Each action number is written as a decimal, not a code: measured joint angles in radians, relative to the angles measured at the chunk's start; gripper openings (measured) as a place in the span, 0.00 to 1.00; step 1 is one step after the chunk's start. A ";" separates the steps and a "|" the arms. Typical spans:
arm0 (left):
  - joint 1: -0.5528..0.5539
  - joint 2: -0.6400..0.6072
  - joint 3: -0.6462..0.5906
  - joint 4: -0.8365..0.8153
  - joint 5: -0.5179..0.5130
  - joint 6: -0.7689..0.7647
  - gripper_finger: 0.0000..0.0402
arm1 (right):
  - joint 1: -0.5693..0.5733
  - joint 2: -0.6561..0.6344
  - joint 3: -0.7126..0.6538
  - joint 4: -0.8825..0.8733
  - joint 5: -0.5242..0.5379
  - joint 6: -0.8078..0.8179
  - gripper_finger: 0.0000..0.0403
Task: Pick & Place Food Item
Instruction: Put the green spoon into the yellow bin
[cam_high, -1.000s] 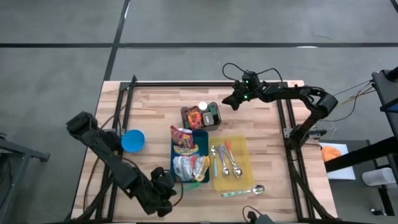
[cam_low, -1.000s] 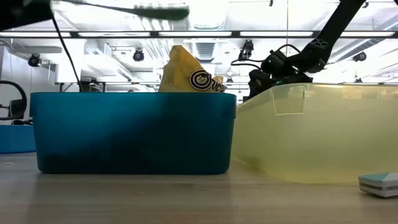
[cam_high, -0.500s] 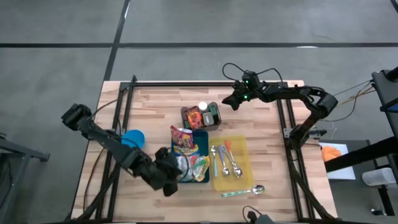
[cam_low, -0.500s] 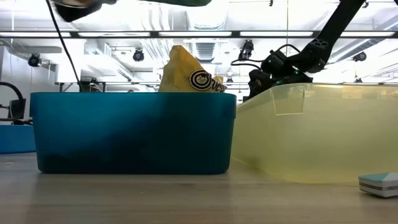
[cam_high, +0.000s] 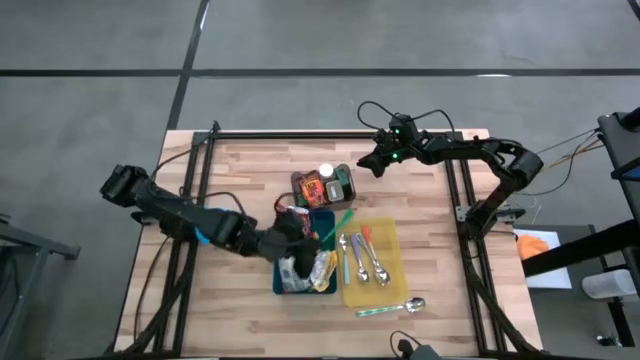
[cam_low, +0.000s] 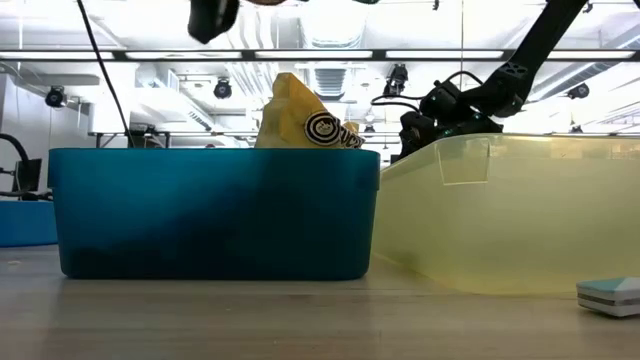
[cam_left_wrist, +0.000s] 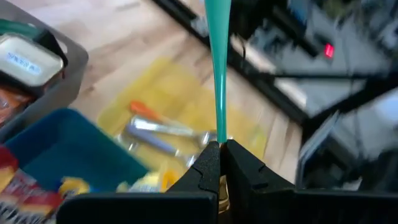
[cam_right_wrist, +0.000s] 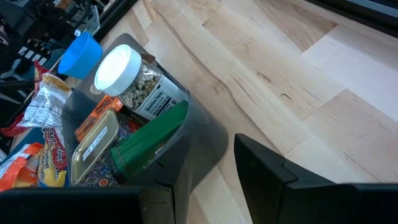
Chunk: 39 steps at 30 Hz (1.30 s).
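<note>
— Tool on our left arm (cam_high: 318, 226): where do we have it?
— Over the blue bin (cam_high: 300, 287), fingers (cam_left_wrist: 208, 167) pinched together on a teal stick (cam_left_wrist: 218, 68) that reaches toward the yellow tray (cam_high: 386, 282) with its spoons (cam_high: 362, 256).
— And the food?
— We see snack packets (cam_high: 320, 268) lying in the blue bin, and a jar (cam_right_wrist: 134, 78) in the grey bin (cam_right_wrist: 202, 137) on the worktop (cam_high: 425, 215).
— Our right tool (cam_high: 370, 162)?
— Hanging beside the grey bin, fingers apart, holding nothing.
</note>
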 joint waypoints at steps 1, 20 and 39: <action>0.015 0.000 0.000 0.025 0.000 -0.012 0.02 | 0.000 0.000 0.000 0.000 0.000 0.000 0.29; 0.144 0.301 0.080 0.317 0.042 -0.544 0.02 | 0.000 0.000 0.000 0.000 0.000 0.000 0.29; 0.142 0.570 0.305 0.086 0.374 -0.736 0.02 | 0.000 0.000 0.000 0.000 0.000 0.000 0.29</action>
